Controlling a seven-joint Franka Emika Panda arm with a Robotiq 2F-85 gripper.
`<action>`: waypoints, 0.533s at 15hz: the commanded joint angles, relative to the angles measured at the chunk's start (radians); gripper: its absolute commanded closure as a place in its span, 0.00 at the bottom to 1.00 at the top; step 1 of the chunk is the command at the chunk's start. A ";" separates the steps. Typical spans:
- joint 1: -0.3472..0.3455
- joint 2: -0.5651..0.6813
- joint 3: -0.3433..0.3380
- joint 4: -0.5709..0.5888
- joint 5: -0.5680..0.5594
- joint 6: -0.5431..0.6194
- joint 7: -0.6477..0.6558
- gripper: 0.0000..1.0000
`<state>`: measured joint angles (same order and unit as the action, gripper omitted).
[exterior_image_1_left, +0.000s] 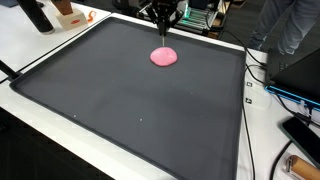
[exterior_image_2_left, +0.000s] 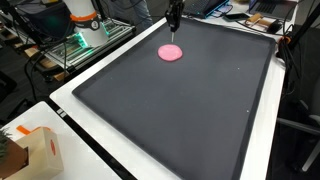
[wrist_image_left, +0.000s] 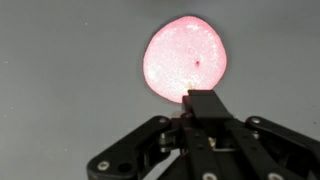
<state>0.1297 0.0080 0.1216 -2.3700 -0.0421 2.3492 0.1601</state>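
Dark tray (exterior_image_1_left: 120, 110) holds a pink disc (exterior_image_1_left: 163, 57) beneath clenched fingers (wrist_image_left: 203, 100), its lower edge hidden.

No readable text or labels anywhere.

Bright even light, glare, soft wrist blur

Pink disc (exterior_image_1_left: 163, 57), round, flat, slightly irregular rim, 1 small dark speck near centre (wrist_image_left: 198, 66). Lies flat on dark surface (exterior_image_1_left: 120, 110), near far edge, about mid-width.
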 joint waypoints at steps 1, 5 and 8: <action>-0.012 0.028 -0.008 -0.031 0.045 0.077 -0.054 0.97; -0.020 0.064 -0.011 -0.039 0.064 0.121 -0.082 0.97; -0.023 0.087 -0.012 -0.037 0.070 0.139 -0.093 0.97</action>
<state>0.1132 0.0804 0.1115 -2.3918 -0.0072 2.4517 0.1052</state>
